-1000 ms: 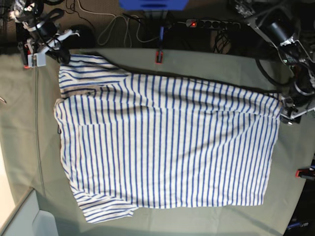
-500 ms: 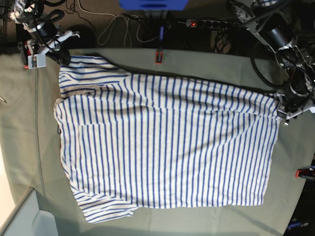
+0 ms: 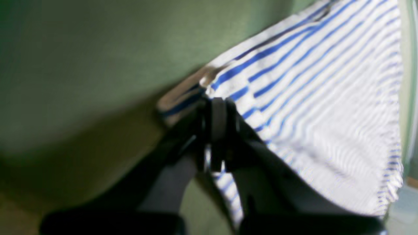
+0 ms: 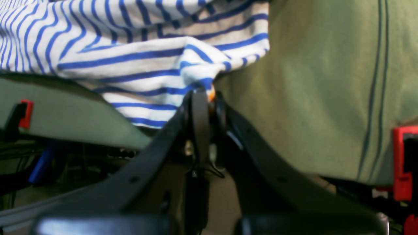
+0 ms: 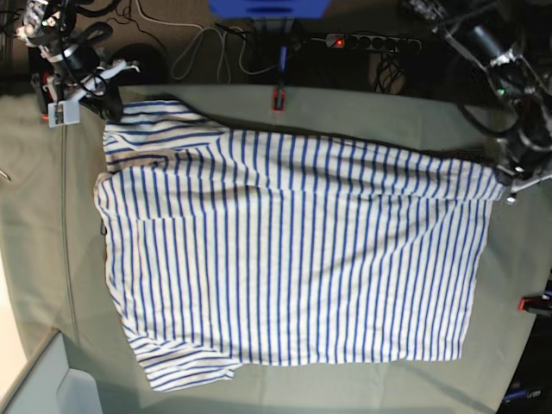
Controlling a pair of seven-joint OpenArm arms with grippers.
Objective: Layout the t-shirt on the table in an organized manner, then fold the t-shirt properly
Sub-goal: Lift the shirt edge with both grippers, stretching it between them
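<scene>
Grey-green table (image 5: 345,112) under the flat striped t-shirt (image 5: 293,259)

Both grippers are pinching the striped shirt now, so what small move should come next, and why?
Probably draw both corners gently apart: the left gripper and right gripper are shut on the t-shirt, whose far edge looks rumpled.

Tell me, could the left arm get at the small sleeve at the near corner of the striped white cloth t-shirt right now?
Probably not: the left gripper is shut on the t-shirt's hem corner, and the sleeve lies across the table.
</scene>
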